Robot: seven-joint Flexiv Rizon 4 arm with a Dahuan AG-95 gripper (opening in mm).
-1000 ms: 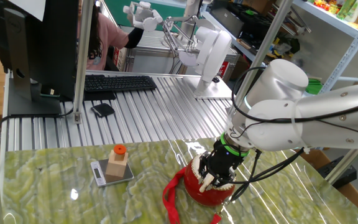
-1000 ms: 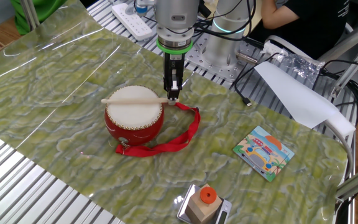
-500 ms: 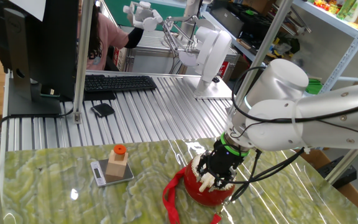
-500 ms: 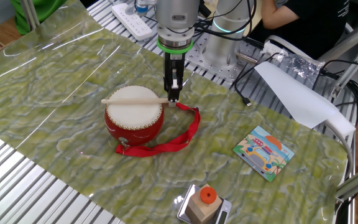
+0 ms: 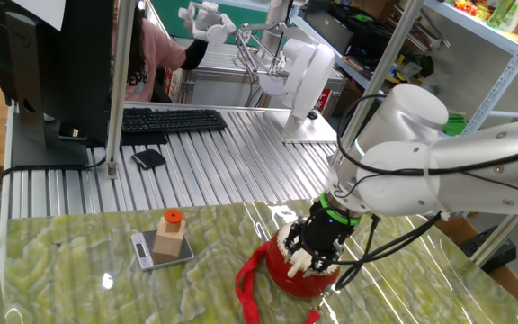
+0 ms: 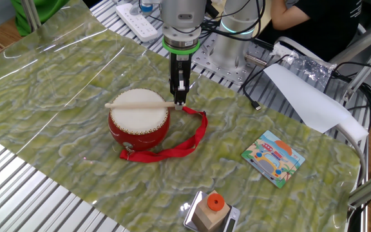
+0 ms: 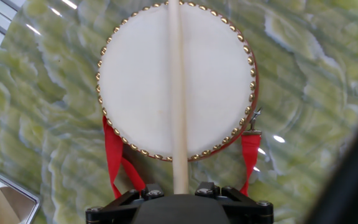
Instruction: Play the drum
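Drum (image 6: 139,118), centre-left on worktop (image 6: 57,84) | tool (image 6: 180,100) open around drumstick (image 6: 140,103) lying across skin | advice: short vertical taps mid-skin, stick level, clear of ribbon (image 6: 179,145).

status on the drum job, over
Gripper open around drumstick. Stick lies across drum skin. Ribbon strap trails beside drum. Nothing in the way.

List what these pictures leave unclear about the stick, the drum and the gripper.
- Gripper fingertips: the hand view's bottom edge cuts them off.
- Drumstick: whether it touches the skin of the drum or sits just above it cannot be told.
- Far stick tip: cut off by the hand view's top edge.
- Drum in one fixed view: mostly hidden behind the gripper.
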